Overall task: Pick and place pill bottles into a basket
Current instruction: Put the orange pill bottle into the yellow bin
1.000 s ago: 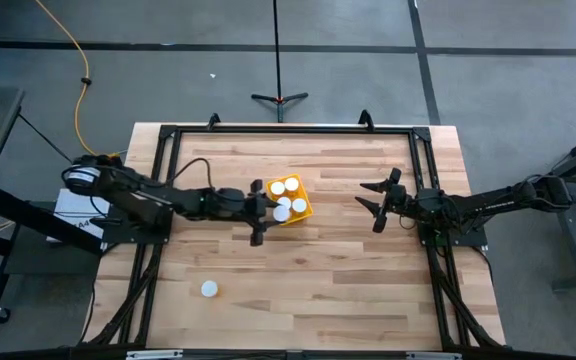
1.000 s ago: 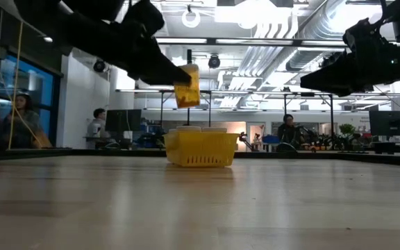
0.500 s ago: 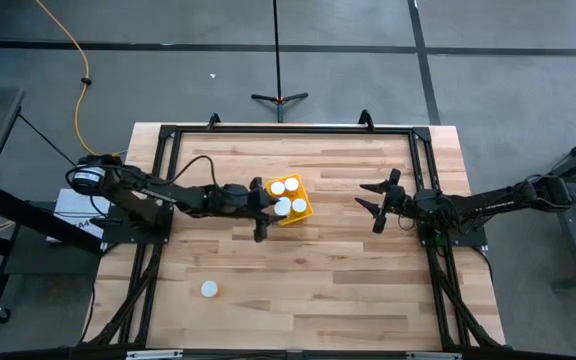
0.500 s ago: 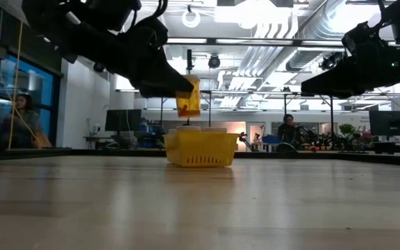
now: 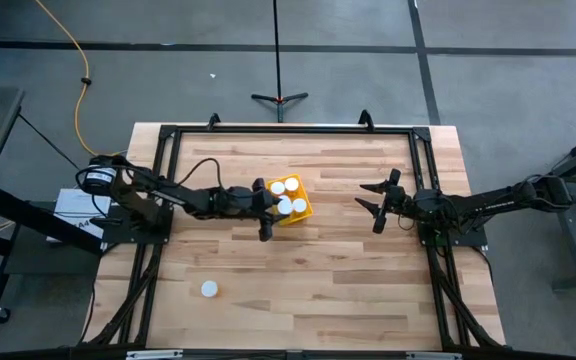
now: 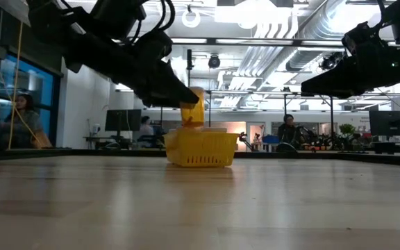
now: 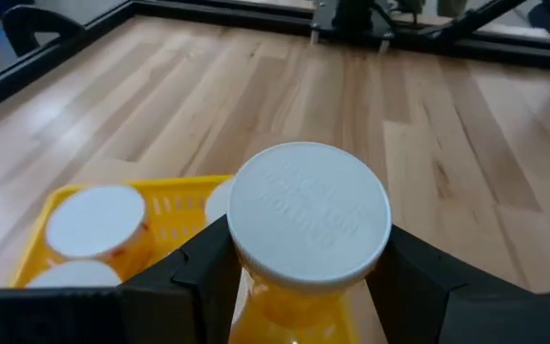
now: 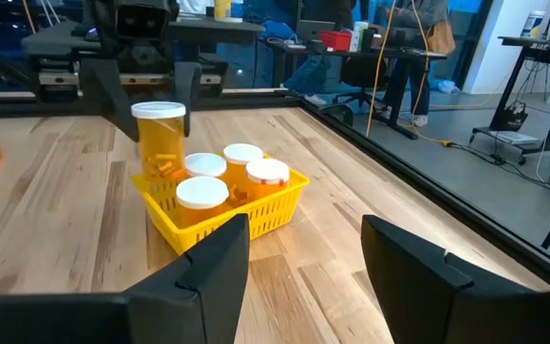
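Orange-bodied pill bottle sat upright in our left gripper, fingers clenched on it, hovering just over the near-left corner of the basket; four bottles were already inside. Farther off, right gripper waited, fingers spread.

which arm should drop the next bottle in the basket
Left. Its gripper is shut on a bottle at the near edge of the basket, which holds four. The right gripper hangs open and empty, apart from the basket.
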